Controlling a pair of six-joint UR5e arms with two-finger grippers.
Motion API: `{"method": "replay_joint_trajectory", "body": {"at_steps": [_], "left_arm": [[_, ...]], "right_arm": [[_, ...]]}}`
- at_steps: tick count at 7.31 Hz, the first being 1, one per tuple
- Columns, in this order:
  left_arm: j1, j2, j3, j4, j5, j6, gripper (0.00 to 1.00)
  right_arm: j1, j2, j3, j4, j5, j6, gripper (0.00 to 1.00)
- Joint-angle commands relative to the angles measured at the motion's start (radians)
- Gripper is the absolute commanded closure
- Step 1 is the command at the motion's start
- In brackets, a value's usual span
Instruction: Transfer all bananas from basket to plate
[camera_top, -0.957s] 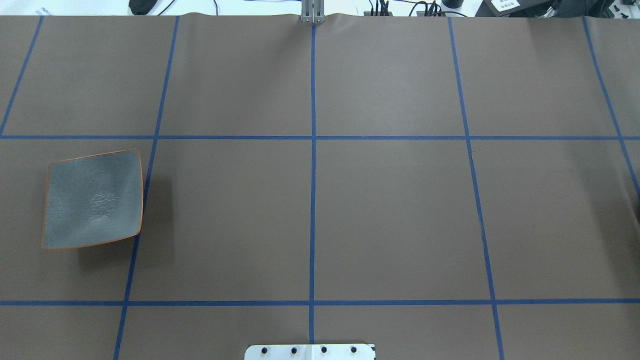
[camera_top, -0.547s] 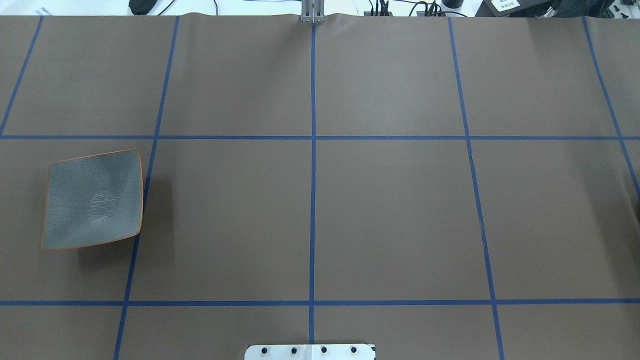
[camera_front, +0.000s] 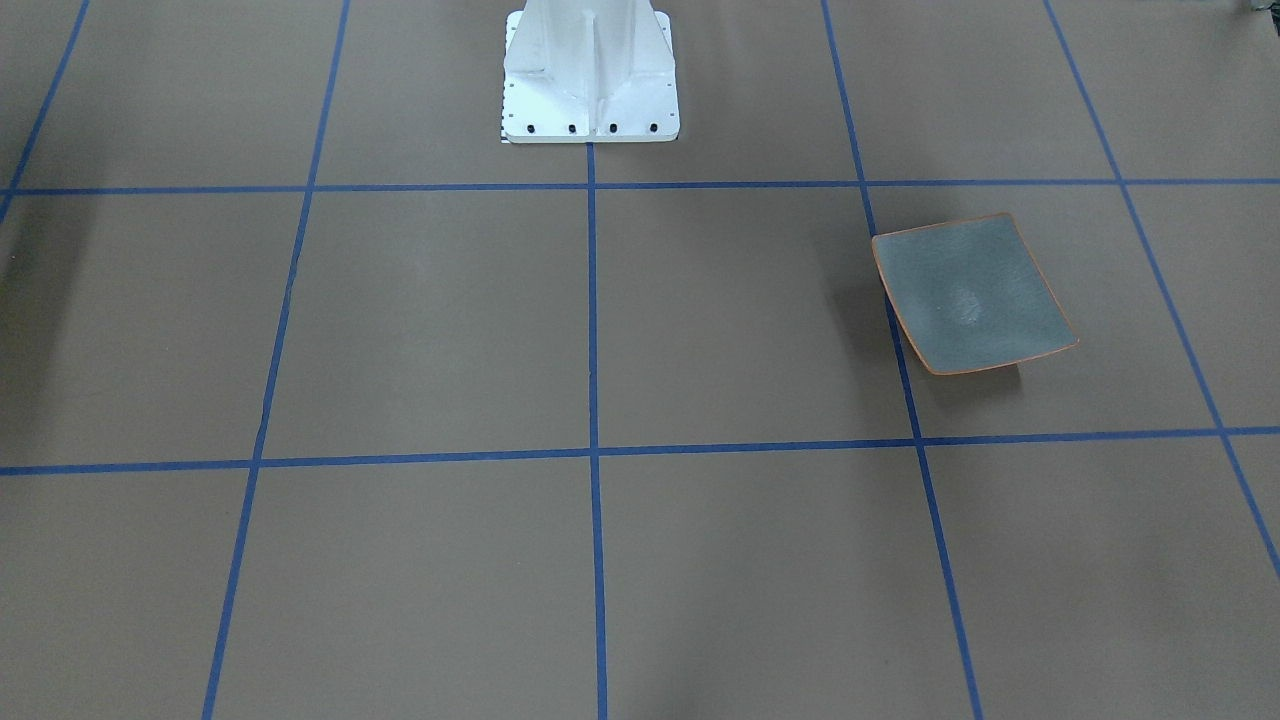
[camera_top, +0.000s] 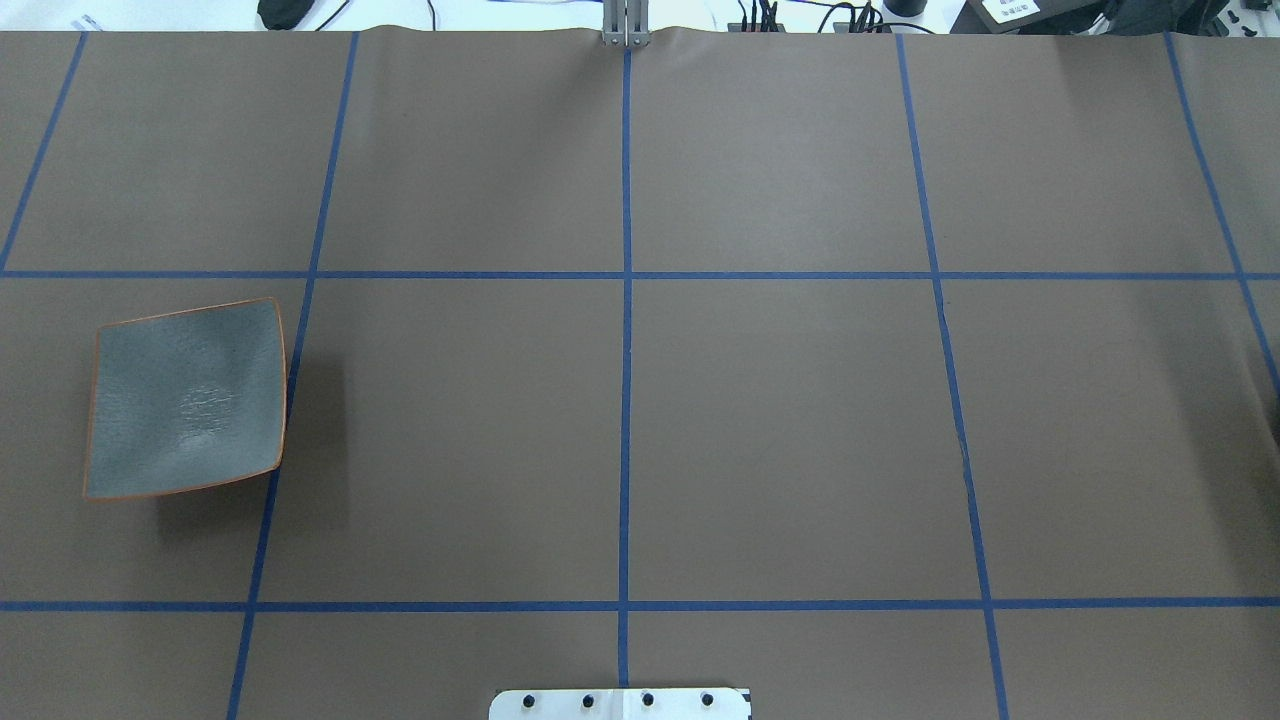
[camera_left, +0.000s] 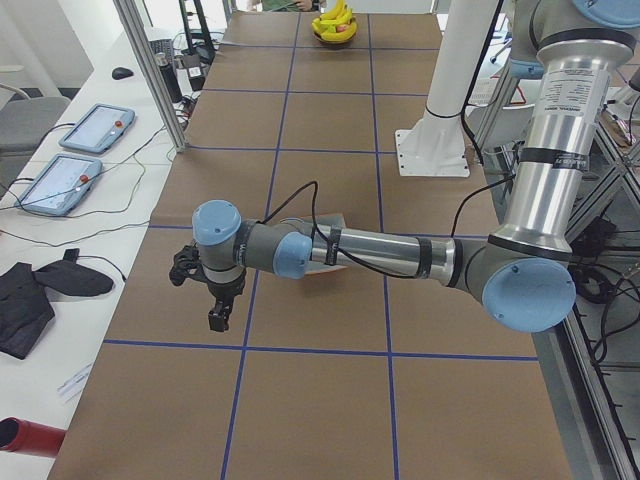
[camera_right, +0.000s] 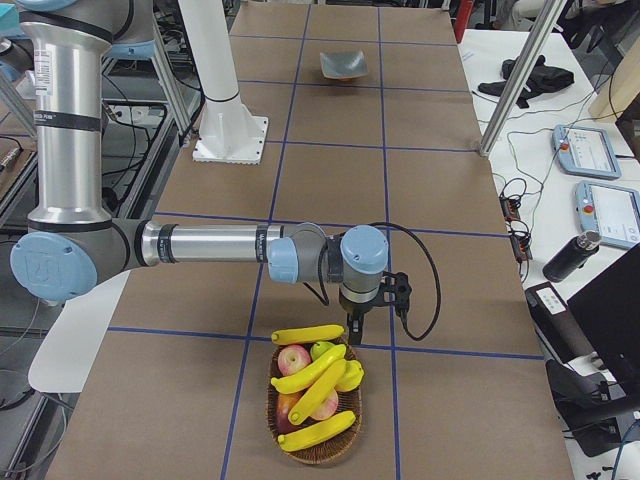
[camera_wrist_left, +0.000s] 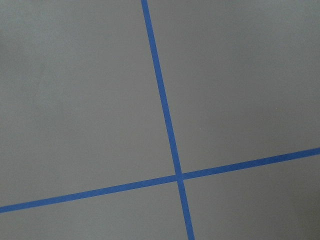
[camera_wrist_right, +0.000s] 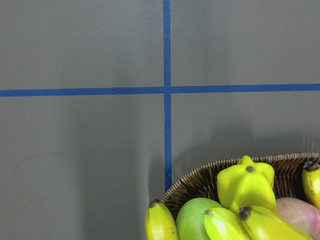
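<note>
My right claw (camera_right: 354, 328) hung just beside the wicker basket (camera_right: 318, 452), where the bananas (camera_right: 311, 381) lay among other fruit. Far down the table sat the plate (camera_top: 185, 400), my left claw (camera_left: 216, 318) near it. I couldn't tell whether either claw was wide or narrow.

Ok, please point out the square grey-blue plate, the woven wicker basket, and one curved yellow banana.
Square grey-blue plate (camera_top: 185, 400): overhead exterior view, bare centre.
Woven wicker basket (camera_wrist_right: 200, 176): right wrist-mounted view, inner wall.
Curved yellow banana (camera_right: 307, 334): exterior right view, its middle.
</note>
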Motion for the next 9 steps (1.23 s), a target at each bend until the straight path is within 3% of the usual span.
{"method": "replay_joint_trajectory", "body": {"at_steps": [1, 3, 5, 6, 9], "left_arm": [[0.001, 0.000, -0.004, -0.023, 0.000, -0.005, 0.00], [0.001, 0.000, -0.004, -0.031, 0.000, -0.005, 0.00], [-0.001, 0.000, -0.005, -0.031, -0.002, -0.003, 0.00], [-0.001, 0.002, -0.005, -0.031, -0.002, -0.003, 0.00], [-0.001, 0.026, -0.039, -0.031, -0.002, -0.003, 0.00]], "right_arm": [[0.000, -0.012, -0.036, 0.026, -0.006, -0.012, 0.00], [0.002, -0.056, -0.044, 0.197, -0.009, -0.035, 0.00], [0.000, -0.049, -0.039, 0.213, -0.006, -0.076, 0.00], [-0.004, -0.052, -0.053, 0.201, -0.032, -0.213, 0.00], [-0.006, -0.020, -0.041, -0.110, -0.101, -0.583, 0.00]]}}
